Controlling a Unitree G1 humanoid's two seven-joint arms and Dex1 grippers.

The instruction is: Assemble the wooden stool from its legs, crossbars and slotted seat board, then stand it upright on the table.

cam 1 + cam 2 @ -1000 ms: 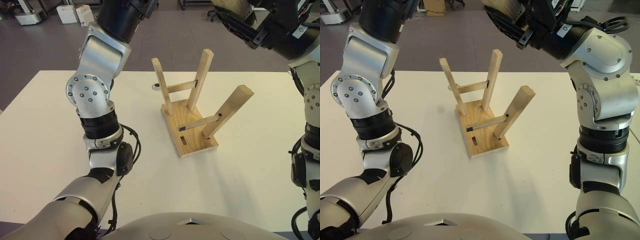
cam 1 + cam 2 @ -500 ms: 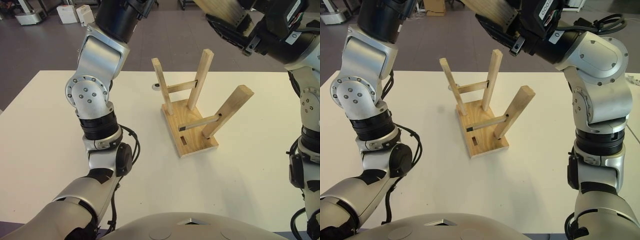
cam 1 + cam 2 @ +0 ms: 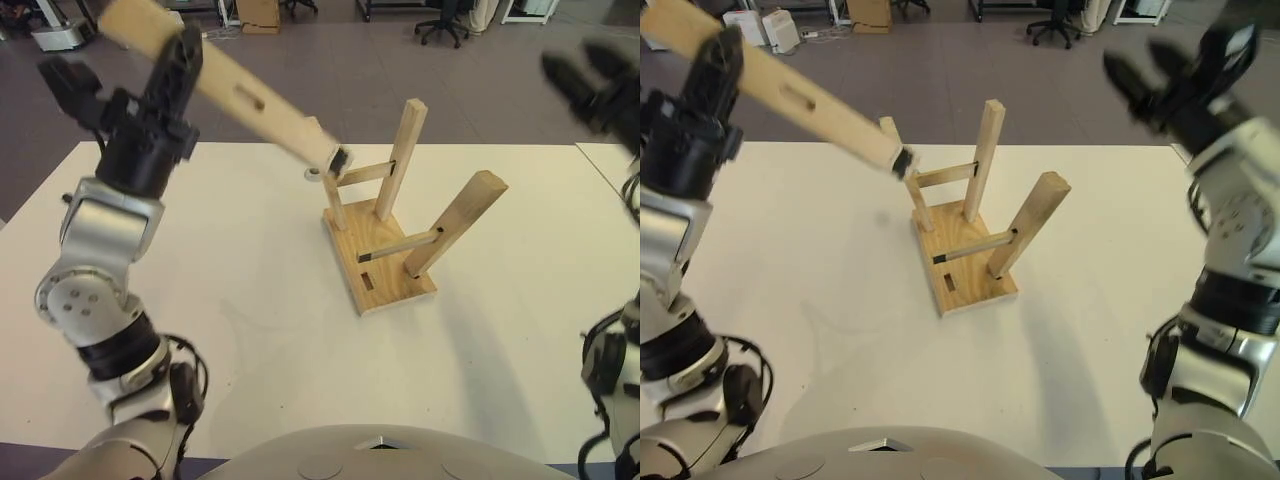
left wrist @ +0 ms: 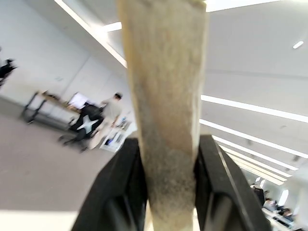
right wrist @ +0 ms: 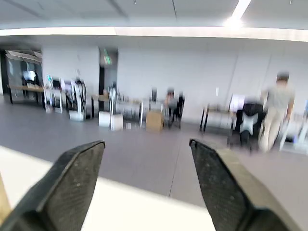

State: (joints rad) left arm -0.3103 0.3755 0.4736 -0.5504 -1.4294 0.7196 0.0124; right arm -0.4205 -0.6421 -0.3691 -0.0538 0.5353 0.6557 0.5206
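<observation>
- Three legs stand in the seat board point(image 3: 395, 285), which lies underside-up on the table point(image 3: 250, 300): far-left leg point(image 3: 325, 170), far-right leg point(image 3: 400, 155) and near-right leg point(image 3: 455, 222), the last one tilted outward from the board.
- Two crossbars are in place. The far crossbar point(image 3: 362, 173) joins the two far legs. The near crossbar point(image 3: 398, 245) is seated in the near-right leg, and its other end hangs free above the near-left corner of the board.
- One open slot point(image 3: 367, 281) shows at that near-left corner.
- Fourth leg point(image 3: 235, 95): clamped between the fingers of the left gripper point(image 4: 168, 159), raised and slanted. Its lower end is close to the top of the far-left leg; contact cannot be confirmed.
- Right gripper point(image 5: 146, 149): fingers partly open and holding nothing, raised well to the right of the board.
- Judged progress: well past halfway. Left to do: seat the fourth leg in the open slot, engage the free crossbar end, square the tilted leg, then turn the stool onto its feet.
- Clearance: broad bare table lies left of and nearer than the board. The far table edge runs just beyond the board, and a small round object point(image 3: 315, 173) lies there, so the turn-over is best made toward the near side.
- Caution: the held leg must clear the far-left leg on its way down to the slot.
</observation>
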